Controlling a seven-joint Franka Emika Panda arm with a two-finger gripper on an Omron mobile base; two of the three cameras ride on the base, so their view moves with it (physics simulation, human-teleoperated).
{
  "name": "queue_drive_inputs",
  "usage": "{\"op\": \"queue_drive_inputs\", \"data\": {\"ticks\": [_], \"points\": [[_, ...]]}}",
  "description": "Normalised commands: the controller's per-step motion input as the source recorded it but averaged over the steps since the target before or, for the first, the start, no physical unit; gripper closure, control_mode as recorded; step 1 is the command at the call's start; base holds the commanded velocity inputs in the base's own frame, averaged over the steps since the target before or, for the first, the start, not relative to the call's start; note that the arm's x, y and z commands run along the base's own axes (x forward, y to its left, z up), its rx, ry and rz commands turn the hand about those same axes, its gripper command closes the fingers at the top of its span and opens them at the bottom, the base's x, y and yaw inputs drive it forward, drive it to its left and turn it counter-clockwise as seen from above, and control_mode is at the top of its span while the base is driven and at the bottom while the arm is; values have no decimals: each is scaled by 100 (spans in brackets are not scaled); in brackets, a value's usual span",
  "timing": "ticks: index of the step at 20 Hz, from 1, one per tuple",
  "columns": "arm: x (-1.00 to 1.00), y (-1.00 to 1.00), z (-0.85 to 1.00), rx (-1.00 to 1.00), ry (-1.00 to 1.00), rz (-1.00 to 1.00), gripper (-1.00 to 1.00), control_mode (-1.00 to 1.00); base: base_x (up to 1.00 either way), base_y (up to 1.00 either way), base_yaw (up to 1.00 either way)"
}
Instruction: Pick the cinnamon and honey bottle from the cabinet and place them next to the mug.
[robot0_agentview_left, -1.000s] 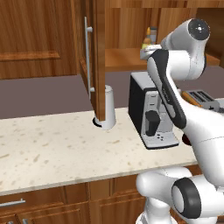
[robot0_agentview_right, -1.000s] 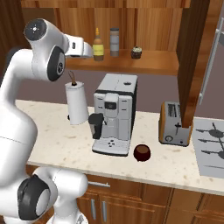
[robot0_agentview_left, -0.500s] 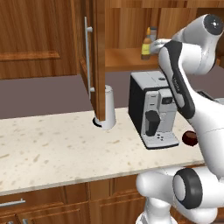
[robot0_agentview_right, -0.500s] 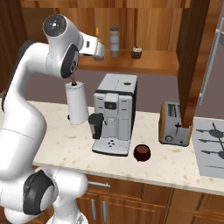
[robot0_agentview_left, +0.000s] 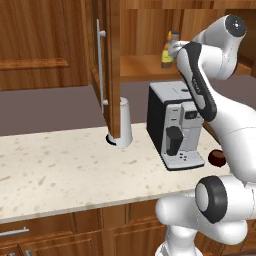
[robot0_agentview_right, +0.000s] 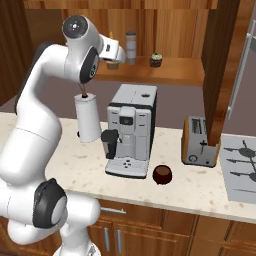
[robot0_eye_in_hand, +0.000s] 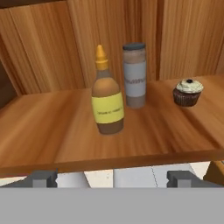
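Observation:
On the cabinet shelf (robot0_eye_in_hand: 52, 131) stands the honey bottle (robot0_eye_in_hand: 107, 105), amber with a yellow cap and label. Just behind it to the right is the cinnamon (robot0_eye_in_hand: 134, 75), a grey shaker with a dark grey top. My gripper (robot0_eye_in_hand: 113, 178) is open and empty, in front of the shelf's edge and facing the bottle, with its fingertips (robot0_eye_in_hand: 41, 178) wide apart. From the right base view, my hand (robot0_agentview_right: 113, 50) covers most of the honey bottle, and the cinnamon (robot0_agentview_right: 131, 48) stands clear beside it. The dark red-brown mug (robot0_agentview_right: 162, 174) sits on the counter to the right of the coffee machine (robot0_agentview_right: 131, 130).
A cupcake (robot0_eye_in_hand: 188, 92) stands on the shelf to the right of the cinnamon. The open cabinet door (robot0_agentview_left: 109, 65) with its silver handle (robot0_agentview_left: 100, 67) hangs left of the arm. A white cylinder (robot0_agentview_left: 123, 123), a toaster (robot0_agentview_right: 200, 147) and a stove (robot0_agentview_right: 242, 167) are on the counter.
The arm has swung up and toward the cabinet shelf, bringing the open gripper closer in front of the honey bottle. Nothing on the shelf has moved.

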Motion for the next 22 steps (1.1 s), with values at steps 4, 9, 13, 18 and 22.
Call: {"op": "queue_drive_inputs", "data": {"ticks": [4,9,13,18,22], "points": [[45,0,-1,0,0,0,-100,-100,0,0,0],[47,3,-2,-1,3,0,-100,-100,0,0,0],[32,1,-7,-2,5,0,-100,-100,0,0,0],[21,4,-12,-3,3,0,-100,-100,0,0,0],[18,2,-2,-1,1,0,-100,-100,0,0,0]]}}
